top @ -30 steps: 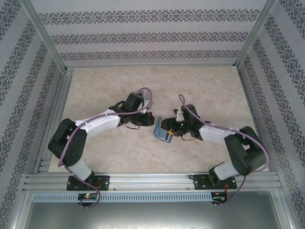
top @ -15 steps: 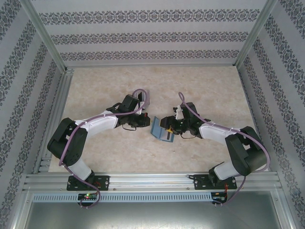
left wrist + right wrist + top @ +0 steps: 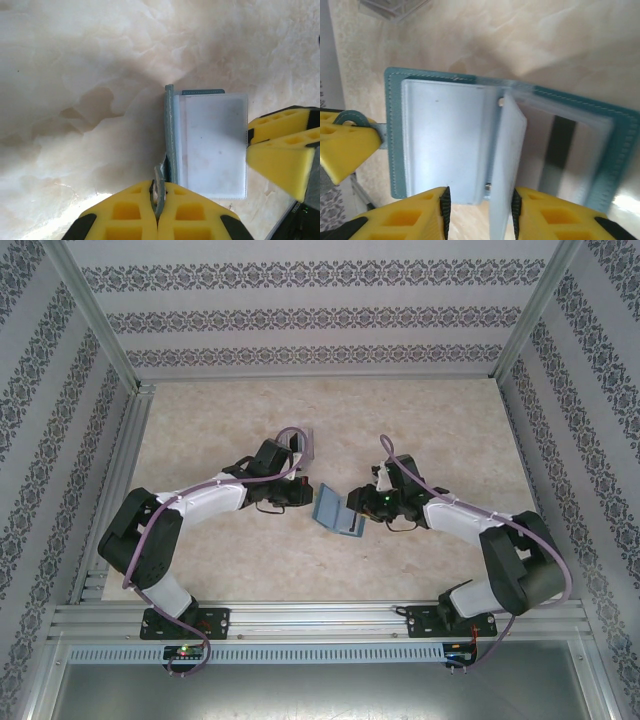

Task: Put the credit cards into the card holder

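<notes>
My left gripper (image 3: 159, 199) clamps the card holder (image 3: 440, 135) from nine o'clock; my right gripper (image 3: 479, 210) straddles its inner leaf (image 3: 507, 150), seemingly unclenched.

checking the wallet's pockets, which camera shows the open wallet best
Right wrist view: the wallet lies open, both halves and pale pockets facing the camera. Left wrist view catches one half edge-on; top view shows it small.
</notes>
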Motion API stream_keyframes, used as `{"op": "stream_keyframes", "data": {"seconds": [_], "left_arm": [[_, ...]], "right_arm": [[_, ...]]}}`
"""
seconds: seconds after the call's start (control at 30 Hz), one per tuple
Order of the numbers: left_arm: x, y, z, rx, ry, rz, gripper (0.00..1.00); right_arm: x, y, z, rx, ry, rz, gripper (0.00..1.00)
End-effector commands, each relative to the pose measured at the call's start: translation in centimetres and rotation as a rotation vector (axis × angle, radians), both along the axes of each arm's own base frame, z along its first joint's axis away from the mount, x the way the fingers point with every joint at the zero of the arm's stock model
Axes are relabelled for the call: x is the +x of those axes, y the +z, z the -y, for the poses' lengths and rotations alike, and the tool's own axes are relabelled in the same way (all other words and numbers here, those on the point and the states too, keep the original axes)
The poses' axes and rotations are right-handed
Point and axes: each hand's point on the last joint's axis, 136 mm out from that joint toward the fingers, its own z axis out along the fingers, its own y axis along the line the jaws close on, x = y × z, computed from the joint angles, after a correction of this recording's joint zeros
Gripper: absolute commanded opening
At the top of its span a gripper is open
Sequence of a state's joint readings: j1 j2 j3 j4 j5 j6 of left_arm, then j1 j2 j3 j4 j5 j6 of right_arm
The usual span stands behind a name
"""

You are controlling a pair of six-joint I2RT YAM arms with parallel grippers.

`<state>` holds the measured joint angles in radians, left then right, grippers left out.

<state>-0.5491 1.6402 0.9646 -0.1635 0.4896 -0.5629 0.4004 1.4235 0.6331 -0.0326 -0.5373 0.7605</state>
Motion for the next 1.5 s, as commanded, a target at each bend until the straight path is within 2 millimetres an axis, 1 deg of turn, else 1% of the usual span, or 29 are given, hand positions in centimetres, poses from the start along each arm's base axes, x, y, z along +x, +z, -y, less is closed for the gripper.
{"op": "stream_keyframes", "data": {"seconds": [0.0,0.07,0.17,0.2,0.27,0.43,0.5,0.57,0.6,0.7,0.77,0.9,1.03,1.1,1.2,1.27,1.3,1.37,1.47], "left_arm": [[0.2,0.4,-0.9,0.006,0.038,0.016,0.0],[0.1,0.3,-1.0,0.006,0.045,0.009,0.0],[-0.3,-0.2,-1.1,-0.005,0.052,-0.012,0.01],[-0.5,-0.5,-1.1,-0.006,0.055,-0.022,0.03],[-0.9,-0.9,-1.3,-0.009,0.06,-0.035,0.06],[-2.0,-1.1,-1.7,-0.03,0.076,-0.052,0.23],[-2.4,-1.2,-2.3,-0.011,0.088,-0.051,0.34],[-2.6,-1.2,-3.0,0.016,0.099,-0.039,0.39],[-2.5,-1.1,-3.3,0.03,0.104,-0.032,0.43],[-2.2,-0.6,-4.1,0.052,0.119,-0.009,0.49],[-2.0,-0.4,-4.6,0.061,0.127,-0.001,0.5],[-1.0,0.5,-5.9,0.063,0.159,0.023,0.49],[0.7,2.1,-7.2,0.038,0.197,0.066,0.49],[1.6,2.9,-7.7,0.033,0.215,0.088,0.49],[3.2,3.5,-8.3,0.013,0.254,0.103,0.49],[4.4,3.5,-8.7,-0.012,0.289,0.102,0.48],[5.0,3.8,-8.7,-0.038,0.298,0.101,0.48],[6.4,4.2,-8.4,-0.104,0.304,0.102,0.48],[8.4,4.9,-8.3,-0.157,0.32,0.105,0.48]], "right_arm": [[0.2,0.5,1.6,-0.09,-0.009,0.032,0.41],[0.4,1.2,1.7,-0.087,-0.013,0.049,0.41],[0.4,2.5,0.7,-0.056,0.017,0.071,0.41],[0.4,2.7,0.2,-0.054,0.035,0.073,0.41],[0.3,2.3,-0.2,-0.069,0.051,0.066,0.4],[0.5,0.9,-0.6,-0.089,0.06,0.039,0.41],[0.7,0.6,-0.7,-0.099,0.062,0.036,0.41],[0.9,0.5,-0.8,-0.103,0.068,0.034,0.41],[1.0,0.6,-0.9,-0.103,0.068,0.035,0.41],[1.1,0.8,-1.1,-0.102,0.076,0.039,0.41],[1.2,0.8,-1.1,-0.105,0.078,0.041,0.41],[1.3,1.1,-1.0,-0.111,0.077,0.053,0.41],[1.8,1.6,-1.1,-0.109,0.073,0.072,0.42],[2.3,2.2,-1.4,-0.105,0.072,0.091,0.43],[3.5,3.1,-2.1,-0.101,0.072,0.123,0.43],[4.6,3.8,-2.7,-0.097,0.074,0.148,0.44],[5.1,3.8,-2.9,-0.097,0.072,0.15,0.44],[6.2,4.5,-3.9,-0.074,0.082,0.162,0.45],[7.9,5.3,-5.3,-0.061,0.092,0.188,0.46]]}}
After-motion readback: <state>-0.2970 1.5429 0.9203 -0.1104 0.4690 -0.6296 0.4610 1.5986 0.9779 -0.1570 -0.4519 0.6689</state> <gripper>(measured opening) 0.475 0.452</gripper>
